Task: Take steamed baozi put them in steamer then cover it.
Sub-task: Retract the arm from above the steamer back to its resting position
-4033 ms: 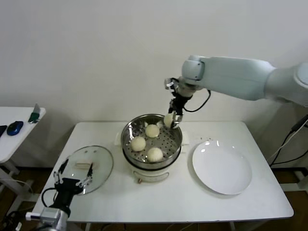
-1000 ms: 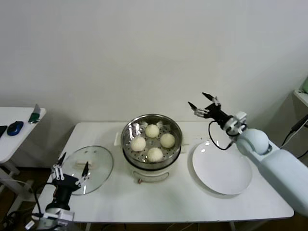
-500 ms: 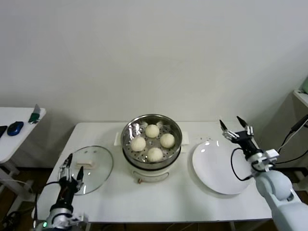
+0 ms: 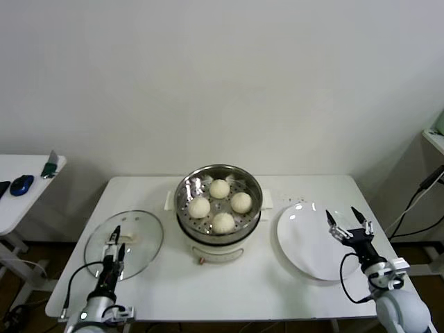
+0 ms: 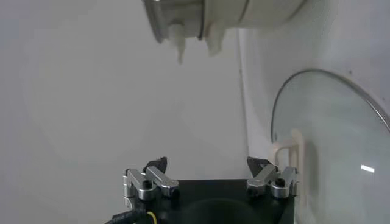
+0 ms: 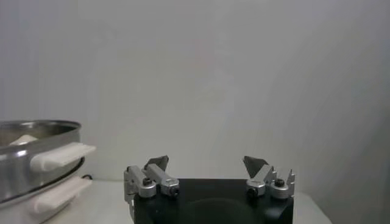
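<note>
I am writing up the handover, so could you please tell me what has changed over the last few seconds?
The right pincer let the fourth baozi go into the steamer and drew back, open, over the plate. The left pincer moved up to the glass lid. The other three baozi stayed put.

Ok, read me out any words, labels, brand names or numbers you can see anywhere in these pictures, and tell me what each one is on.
None can be read.
Steamer: no print shows on the steel basket or the white base.
Glass lid: no lettering shows.
White plate: plain.
Small items on the side table: too small to show any text.
</note>
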Controlling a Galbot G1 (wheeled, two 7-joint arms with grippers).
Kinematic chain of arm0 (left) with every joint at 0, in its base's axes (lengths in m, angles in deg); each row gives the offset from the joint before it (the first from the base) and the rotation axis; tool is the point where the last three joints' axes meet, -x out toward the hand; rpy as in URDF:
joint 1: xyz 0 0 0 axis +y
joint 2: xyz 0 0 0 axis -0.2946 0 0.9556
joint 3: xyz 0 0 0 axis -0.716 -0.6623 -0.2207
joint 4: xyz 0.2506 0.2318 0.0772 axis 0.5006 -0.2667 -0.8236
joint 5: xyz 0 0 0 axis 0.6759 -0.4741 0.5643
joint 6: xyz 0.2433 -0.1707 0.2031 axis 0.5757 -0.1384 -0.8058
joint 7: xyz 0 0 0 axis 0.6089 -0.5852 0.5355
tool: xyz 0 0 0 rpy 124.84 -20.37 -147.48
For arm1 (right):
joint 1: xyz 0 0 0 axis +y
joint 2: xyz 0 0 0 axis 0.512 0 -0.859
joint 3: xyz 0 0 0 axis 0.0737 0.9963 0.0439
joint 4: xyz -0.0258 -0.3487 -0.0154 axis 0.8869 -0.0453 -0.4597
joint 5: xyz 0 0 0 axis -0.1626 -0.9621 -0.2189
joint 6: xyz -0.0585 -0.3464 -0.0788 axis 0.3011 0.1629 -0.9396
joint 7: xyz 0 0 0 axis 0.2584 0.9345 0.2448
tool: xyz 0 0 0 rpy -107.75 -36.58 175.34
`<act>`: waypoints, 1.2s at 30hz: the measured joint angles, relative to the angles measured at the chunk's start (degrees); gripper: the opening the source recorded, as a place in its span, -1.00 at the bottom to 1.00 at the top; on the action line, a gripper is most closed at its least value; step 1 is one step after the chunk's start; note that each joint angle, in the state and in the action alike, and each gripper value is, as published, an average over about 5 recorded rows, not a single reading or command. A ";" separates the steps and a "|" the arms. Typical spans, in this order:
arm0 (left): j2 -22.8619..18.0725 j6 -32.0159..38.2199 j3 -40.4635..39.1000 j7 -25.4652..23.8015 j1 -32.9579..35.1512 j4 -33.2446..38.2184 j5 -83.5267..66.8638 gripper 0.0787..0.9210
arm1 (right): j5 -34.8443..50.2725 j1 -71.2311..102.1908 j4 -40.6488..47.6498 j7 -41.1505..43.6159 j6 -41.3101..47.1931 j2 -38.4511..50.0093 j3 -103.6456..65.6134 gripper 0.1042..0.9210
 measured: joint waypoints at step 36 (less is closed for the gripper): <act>1.68 4.00 -0.09 5.05 -18.43 -25.14 4.99 0.77 | -6.24 2.60 1.92 3.09 -0.12 -5.29 -1.74 0.76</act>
